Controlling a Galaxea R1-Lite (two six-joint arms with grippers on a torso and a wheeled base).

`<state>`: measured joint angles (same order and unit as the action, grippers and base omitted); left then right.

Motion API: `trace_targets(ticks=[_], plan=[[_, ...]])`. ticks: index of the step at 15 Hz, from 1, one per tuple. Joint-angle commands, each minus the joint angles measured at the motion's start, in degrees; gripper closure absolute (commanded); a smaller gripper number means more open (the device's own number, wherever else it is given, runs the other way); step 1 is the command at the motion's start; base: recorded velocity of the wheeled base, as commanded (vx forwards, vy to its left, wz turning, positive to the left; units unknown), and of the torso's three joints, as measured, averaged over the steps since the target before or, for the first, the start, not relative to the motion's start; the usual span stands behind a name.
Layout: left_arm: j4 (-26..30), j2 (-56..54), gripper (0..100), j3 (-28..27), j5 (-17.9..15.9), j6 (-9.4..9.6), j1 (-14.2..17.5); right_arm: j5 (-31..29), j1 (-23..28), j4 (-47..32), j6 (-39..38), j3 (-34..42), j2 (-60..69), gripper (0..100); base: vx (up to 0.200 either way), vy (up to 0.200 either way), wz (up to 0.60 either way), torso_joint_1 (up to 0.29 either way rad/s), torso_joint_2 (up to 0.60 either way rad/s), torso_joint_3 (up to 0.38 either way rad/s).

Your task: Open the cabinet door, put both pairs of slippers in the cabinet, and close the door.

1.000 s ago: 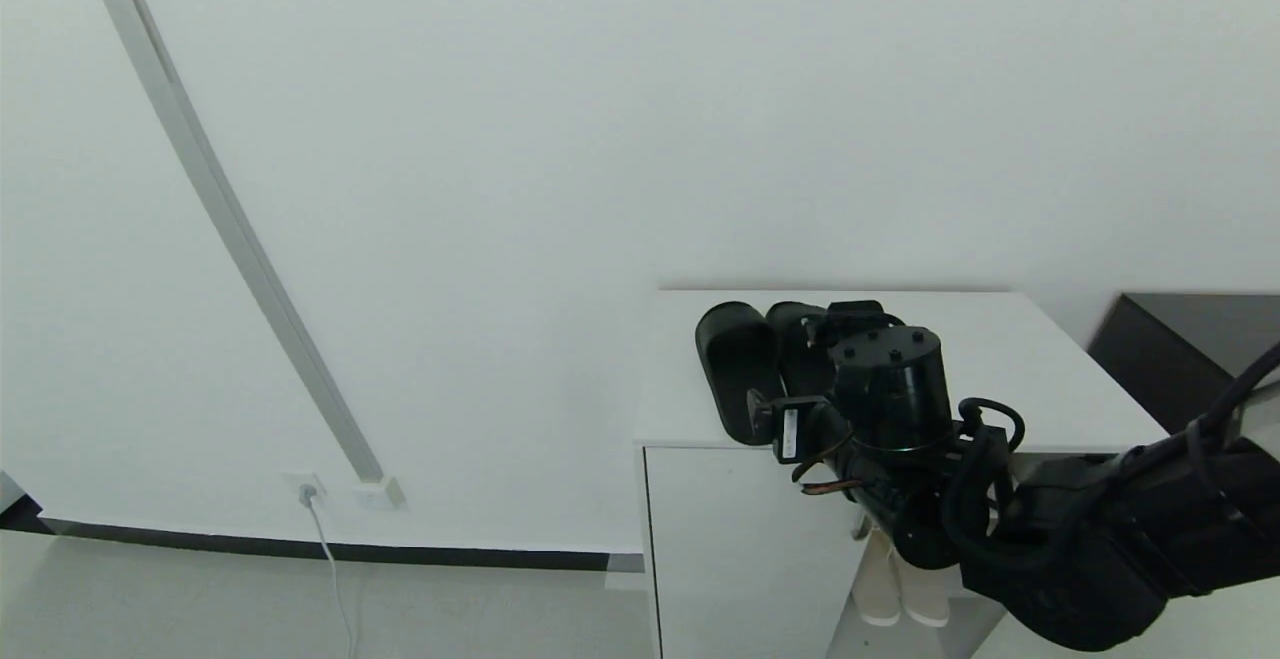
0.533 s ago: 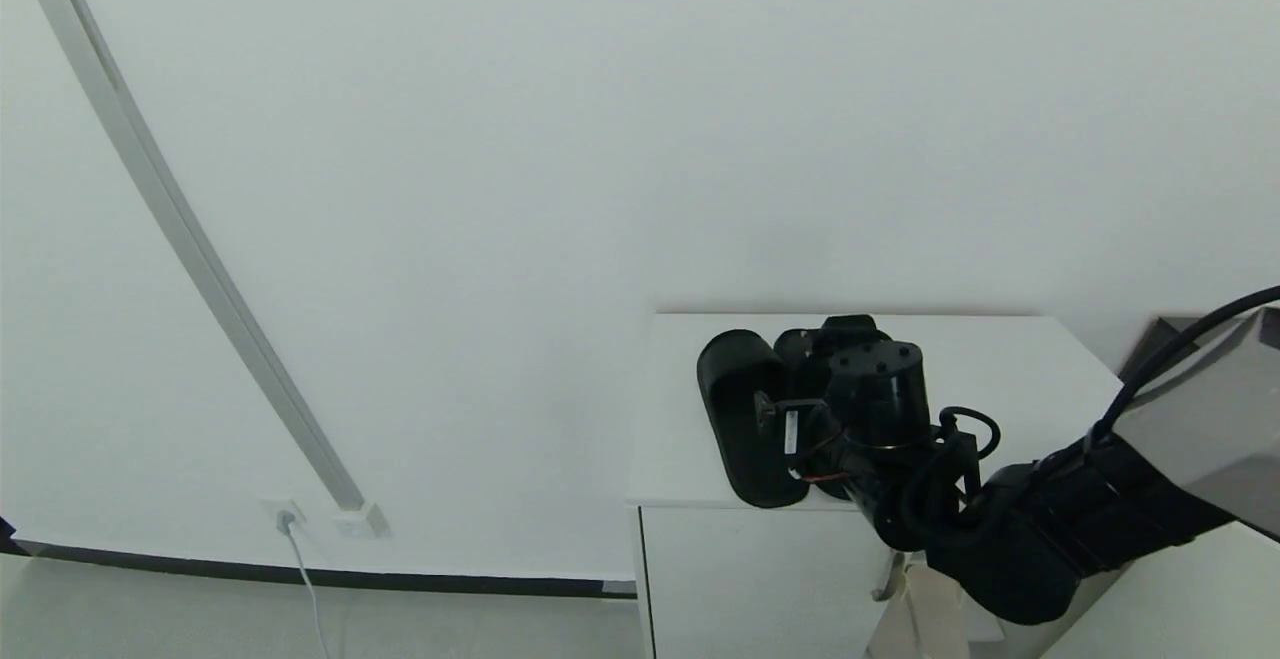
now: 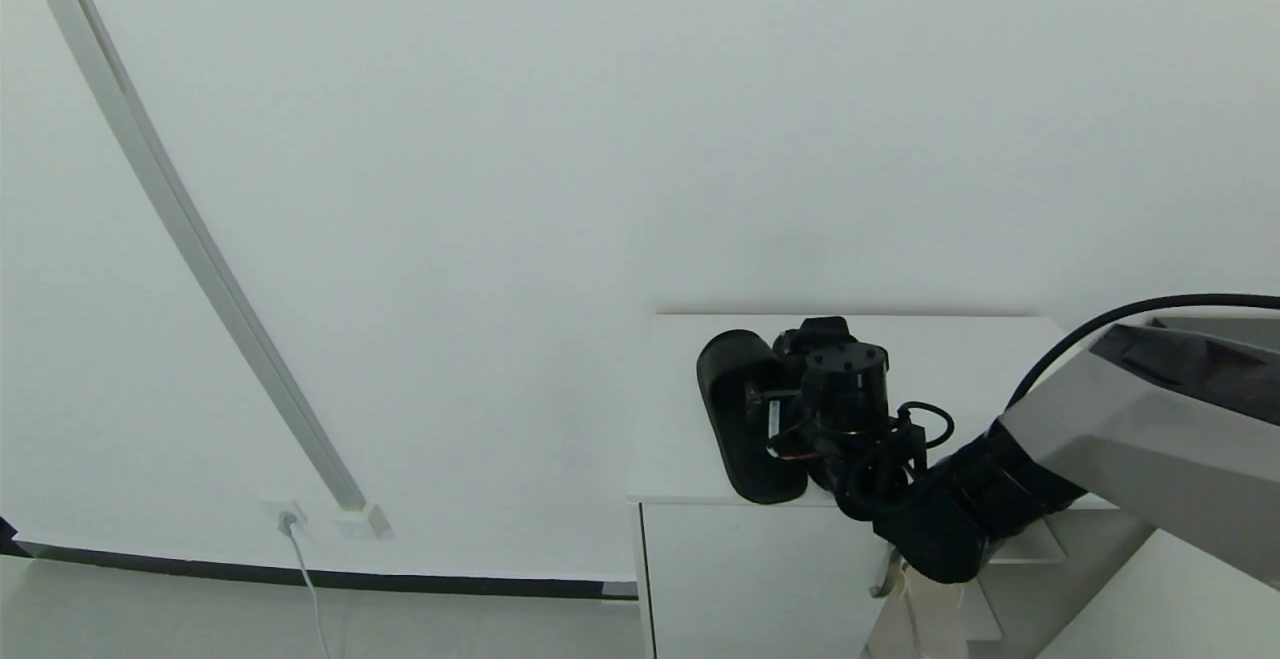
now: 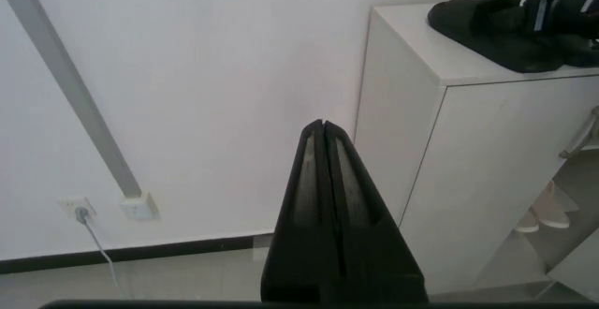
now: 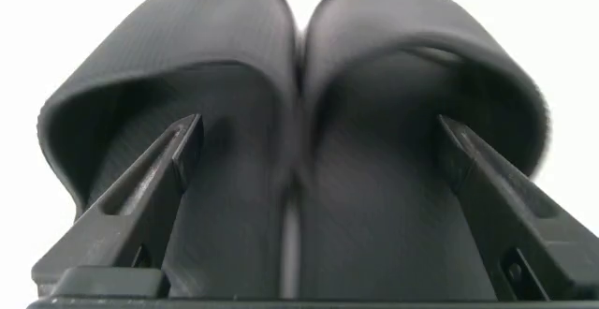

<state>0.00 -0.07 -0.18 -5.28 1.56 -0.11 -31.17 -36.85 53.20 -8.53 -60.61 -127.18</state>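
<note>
While agape, right hand (image 5: 318,124) in slippers (image 5: 374,66).

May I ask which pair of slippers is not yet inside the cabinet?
The black pair, atop the cabinet at the right gripper; the white pair is inside.

Right end effector (image 5: 318,124) splayed; left (image 4: 323,133) pinched

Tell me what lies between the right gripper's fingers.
In the right wrist view, the black slippers, side by side, fill the gap between the fingers of the open right gripper, one finger at each slipper's opening.
</note>
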Motion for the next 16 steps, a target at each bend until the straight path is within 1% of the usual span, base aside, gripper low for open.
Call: trace_targets(ticks=[1,6,8,9,16], plan=[[0.0,0.07,100,0.01,0.01,0.02,0.02,0.06,0.11,-0.03,0.71,-2.76,-2.89,0,0.0,0.0,0.0,0.0,0.0,0.0],[0.0,0.07,100,0.01,0.01,0.11,0.02,0.15,1.43,-2.84,0.8,-8.29,-4.65,0,0.0,0.0,0.0,0.0,0.0,0.0],[0.0,0.07,100,0.01,0.01,0.11,0.02,0.23,1.43,-2.93,0.71,-8.73,-4.83,0,0.0,0.0,0.0,0.0,0.0,0.0],[0.0,0.07,100,0.01,0.01,0.11,0.02,0.5,1.43,-2.93,0.71,-8.73,-5.18,100,0.0,0.0,0.0,0.0,0.0,0.0],[0.0,0.07,100,0.01,0.01,0.11,0.02,0.5,1.43,-2.66,0.36,-8.56,-5.0,100,0.0,0.0,0.0,0.0,0.0,0.0]])
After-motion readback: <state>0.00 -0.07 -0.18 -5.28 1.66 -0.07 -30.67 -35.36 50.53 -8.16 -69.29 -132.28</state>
